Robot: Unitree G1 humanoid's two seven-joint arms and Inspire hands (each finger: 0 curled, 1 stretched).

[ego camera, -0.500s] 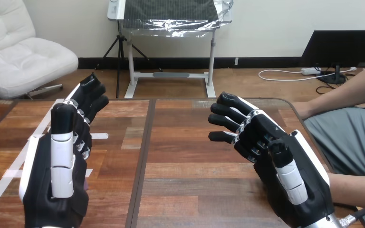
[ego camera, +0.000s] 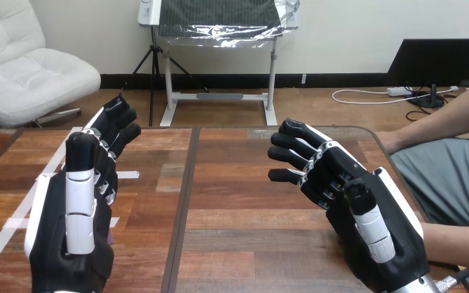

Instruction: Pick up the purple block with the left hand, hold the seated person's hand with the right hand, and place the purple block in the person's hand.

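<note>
Head view — left hand point(ego camera: 67, 247), right hand point(ego camera: 366, 213) above tabletop point(ego camera: 238, 201), fingers apart, empty; purple block point(ego camera: 110, 237) edge beside left hand

left hand point(ego camera: 67, 253): black casing, white strip along outer edge | right hand point(ego camera: 357, 235): black casing, white strip along back edge | thumbs point(ego camera: 79, 223): white segmented shells, black tips | fingers point(ego camera: 294, 145): black, pale joint segments | right wrist collar point(ego camera: 441, 284): silver, ribbed
</note>
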